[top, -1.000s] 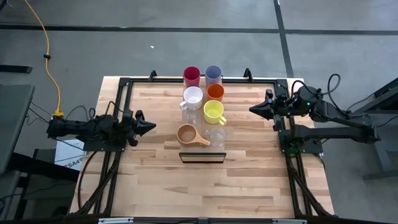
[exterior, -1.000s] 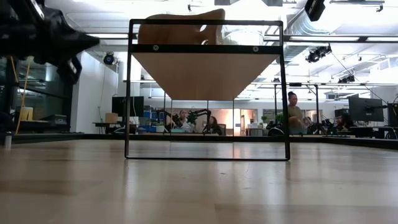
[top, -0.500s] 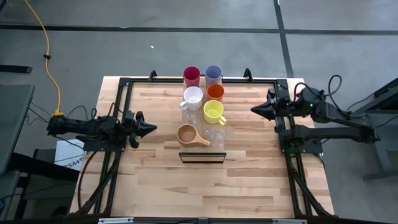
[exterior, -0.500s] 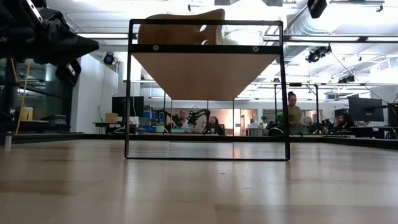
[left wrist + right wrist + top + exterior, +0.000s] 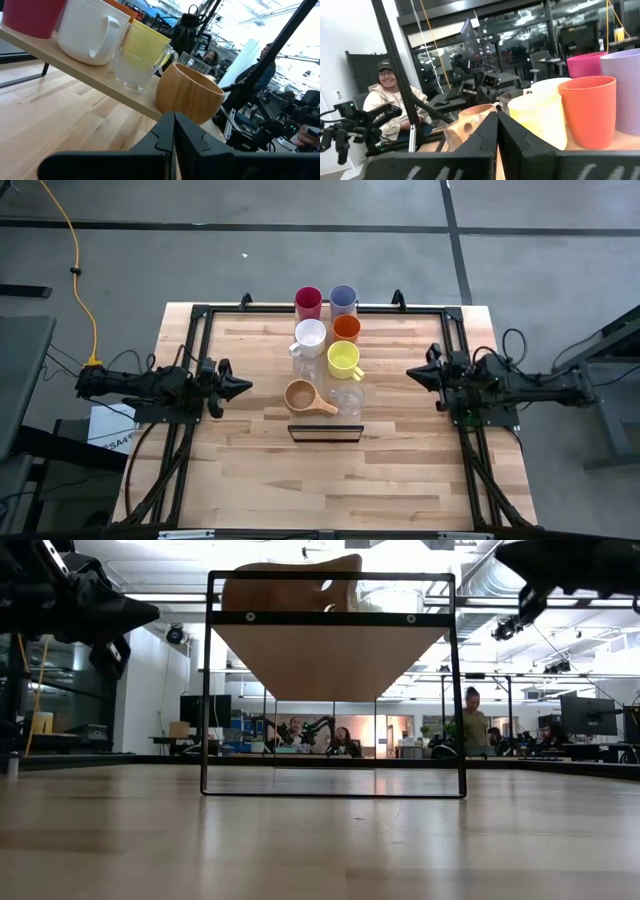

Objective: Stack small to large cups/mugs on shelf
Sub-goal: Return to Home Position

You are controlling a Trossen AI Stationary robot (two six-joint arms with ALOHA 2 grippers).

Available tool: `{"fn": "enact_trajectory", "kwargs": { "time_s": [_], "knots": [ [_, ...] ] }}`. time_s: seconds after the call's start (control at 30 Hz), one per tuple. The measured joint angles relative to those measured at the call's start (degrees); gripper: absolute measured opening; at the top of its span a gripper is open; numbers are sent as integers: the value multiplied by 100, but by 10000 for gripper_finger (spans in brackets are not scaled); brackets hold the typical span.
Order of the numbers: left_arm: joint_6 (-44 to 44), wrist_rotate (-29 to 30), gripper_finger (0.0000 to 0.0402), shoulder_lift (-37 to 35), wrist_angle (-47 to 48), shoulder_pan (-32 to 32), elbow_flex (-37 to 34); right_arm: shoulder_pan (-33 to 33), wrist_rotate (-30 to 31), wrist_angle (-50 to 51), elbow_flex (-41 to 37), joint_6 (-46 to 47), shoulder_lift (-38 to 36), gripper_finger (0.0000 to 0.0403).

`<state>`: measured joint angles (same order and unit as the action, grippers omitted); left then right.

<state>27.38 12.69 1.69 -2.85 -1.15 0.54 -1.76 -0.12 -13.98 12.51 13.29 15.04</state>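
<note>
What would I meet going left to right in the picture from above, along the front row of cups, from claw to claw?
Dark two-finger left claw → brown wooden handled cup → clear glass → dark two-finger right claw.

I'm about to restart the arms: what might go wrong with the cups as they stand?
1. The wooden cup stands near the shelf's edge, on the left gripper's side; a swing inward might knock it off. The right gripper is coming down opposite.
2. All eight stand packed in two rows, so one bump could topple several.
</note>
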Motion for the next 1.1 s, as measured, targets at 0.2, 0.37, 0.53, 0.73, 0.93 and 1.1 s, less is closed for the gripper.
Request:
{"fn": "enact_trajectory", "kwargs": {
  "time_s": [0.2,0.37,0.53,0.73,0.93,1.1],
  "knots": [
    [-2,-2,1,2,-1,0,0,44,18,180,-511,-436,-900,0],
    [-4,-2,1,2,-4,0,0,44,238,607,-787,-581,-1497,0],
    [-4,-2,1,2,-9,0,0,42,901,1149,-852,-528,-1449,0],
    [-4,-7,1,2,-9,0,0,42,1476,2025,-859,-451,-1484,0],
    [-4,-4,1,2,-4,0,0,48,1215,1937,-928,-714,-1482,0],
    [-4,-4,1,2,-4,0,0,71,723,1320,-1148,-533,-1479,0]
  ]
}}
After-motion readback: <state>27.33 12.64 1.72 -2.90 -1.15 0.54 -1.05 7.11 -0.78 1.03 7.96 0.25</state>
